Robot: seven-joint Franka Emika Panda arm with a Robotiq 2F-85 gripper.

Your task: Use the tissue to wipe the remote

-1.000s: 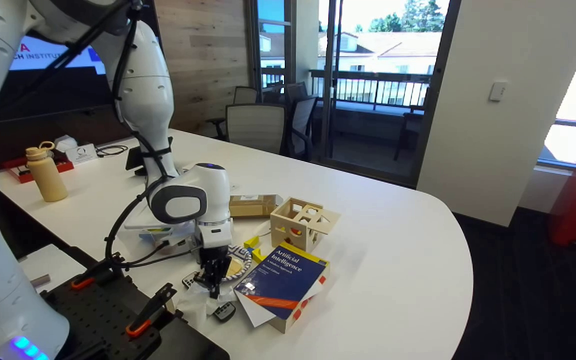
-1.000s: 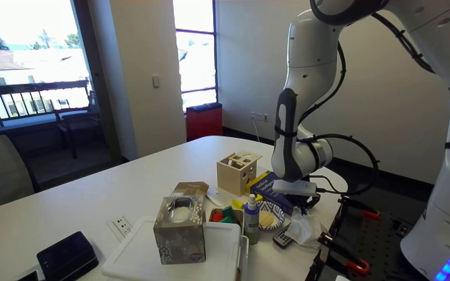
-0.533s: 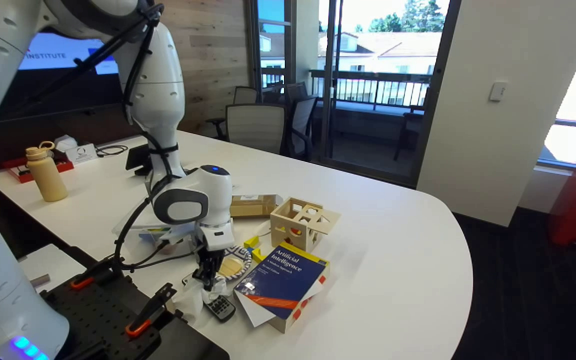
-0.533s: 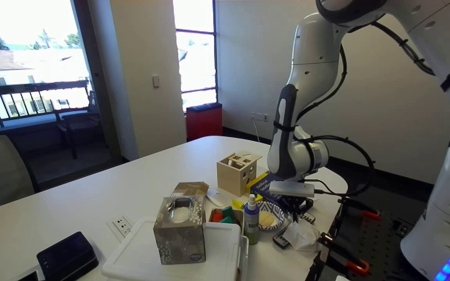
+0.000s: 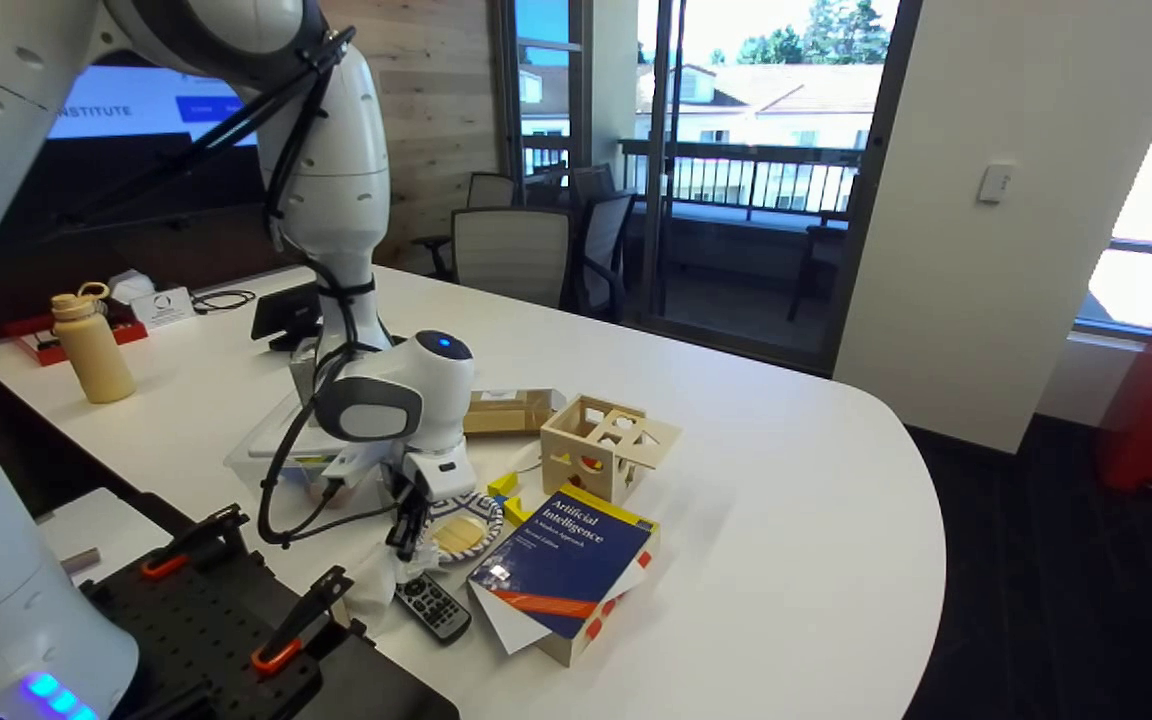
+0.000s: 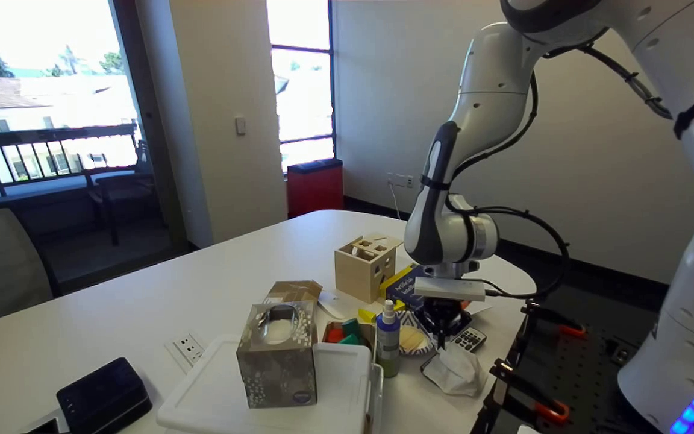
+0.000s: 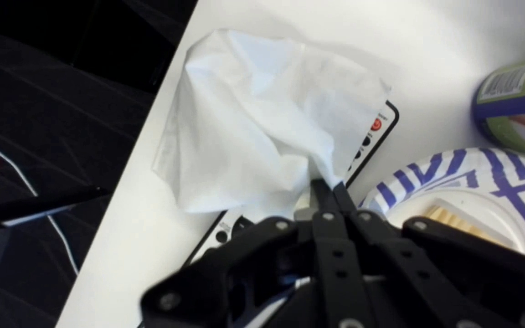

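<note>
Remote [image 5: 433,607] lies flat and face up on the table [image 5: 786,520], just beside the plate [image 7: 413,182] and near the book [image 5: 576,555]. That way the tissue [image 7: 253,123] can get at its front. The gripper [image 7: 329,183] has its fingers [image 7: 344,200] pinched close together on one edge of the tissue. I think it holds just the edge so the rest can hang loose and spread over more of the remote. In the wrist view the soft part covers most of one end, with a red key [image 7: 376,124] peeking out. The bare end shows in both exterior views. I cannot tell if the fingertips touch the remote. My guess is that the wiping is partway done. Nothing seems to hold the remote down, so it may slide along with the tissue. A light push should help. The bottle [image 6: 388,340] stands near, maybe for cleaning.
</note>
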